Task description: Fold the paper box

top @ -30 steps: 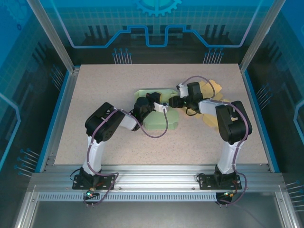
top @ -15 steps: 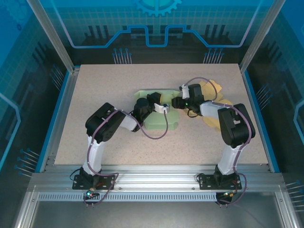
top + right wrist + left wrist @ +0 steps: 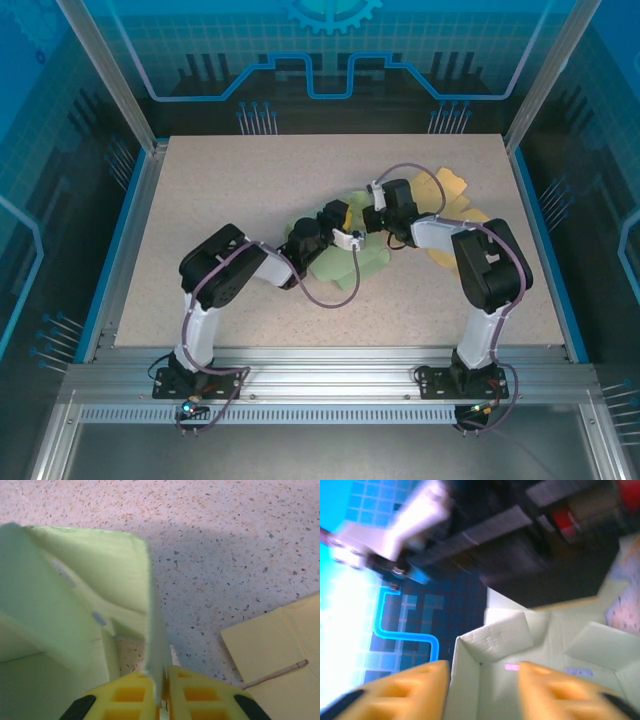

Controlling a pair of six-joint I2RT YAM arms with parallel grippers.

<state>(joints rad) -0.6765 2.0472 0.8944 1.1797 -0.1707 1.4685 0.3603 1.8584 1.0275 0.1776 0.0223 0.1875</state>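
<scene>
The right fingers (image 3: 131, 692) are pressed together on a thin upright wall (image 3: 154, 630) of the green box (image 3: 75, 580). The wall's edge runs straight out from the right gripper (image 3: 163, 680), in line with its reach. In that wrist view the rest of the box lies to the left of the pinch. A yellow sheet (image 3: 280, 640) lies flat on the speckled table (image 3: 225, 540) to the right, apart from the box.

The left fingers (image 3: 412, 687) stand spread and clamp nothing. Between them rises a corner of the box, its vertical edge just beside the left-hand finger in that view, and the open inside falls away toward the other finger. The left gripper (image 3: 482, 667) therefore straddles the corner, and whether either pad touches card cannot be told through the blur.

From above, the box sits mid-table, with both wrists meeting over its far side.

With the right holding one wall steady, the left looks nearer the free corner. The coming fold probably depends on keeping that corner edge between its fingers as they shut.
</scene>
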